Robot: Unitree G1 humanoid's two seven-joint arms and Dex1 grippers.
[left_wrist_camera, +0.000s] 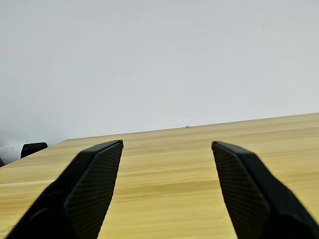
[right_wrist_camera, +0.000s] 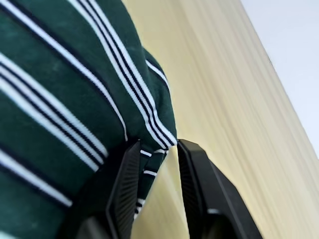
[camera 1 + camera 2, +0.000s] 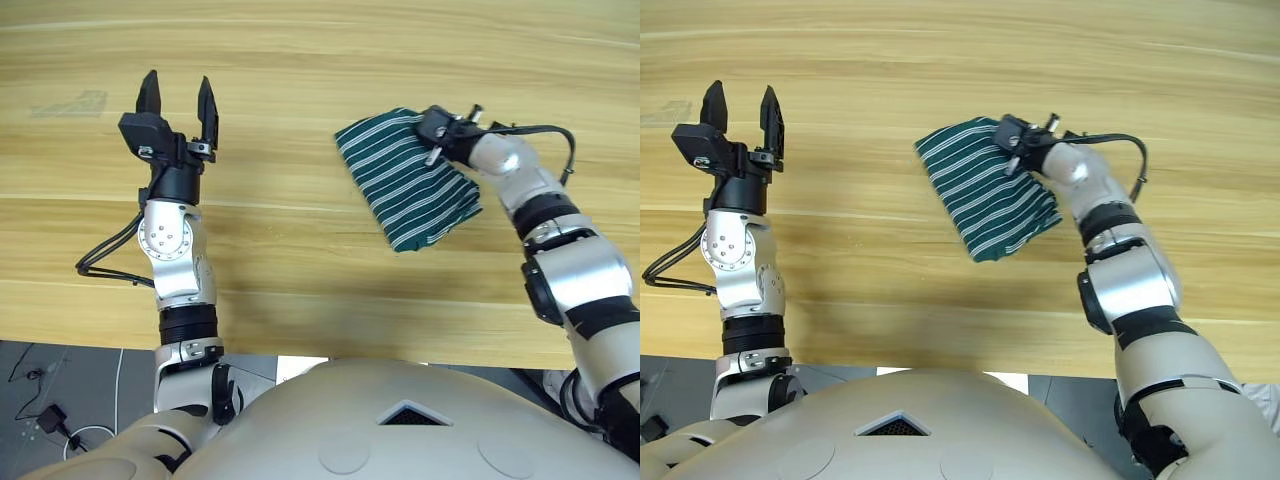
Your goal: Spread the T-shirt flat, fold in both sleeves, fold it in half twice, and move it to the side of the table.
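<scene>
T-shirt [image 3: 408,180] lies folded on the table [image 3: 300,60] at my 1 o'clock. My right gripper [image 2: 154,149] is at its far edge, with cloth nipped between the fingers. My left gripper [image 3: 178,93] is over the table at 11 o'clock, well apart from the shirt, fingers spread and pointing toward 12.

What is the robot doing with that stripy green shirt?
The robot's right end effector is pinching one edge of the T-shirt, which lies folded into a small bundle on the wooden table. Its left end effector is open, off to the left and well apart from the shirt, holding nothing.
</scene>
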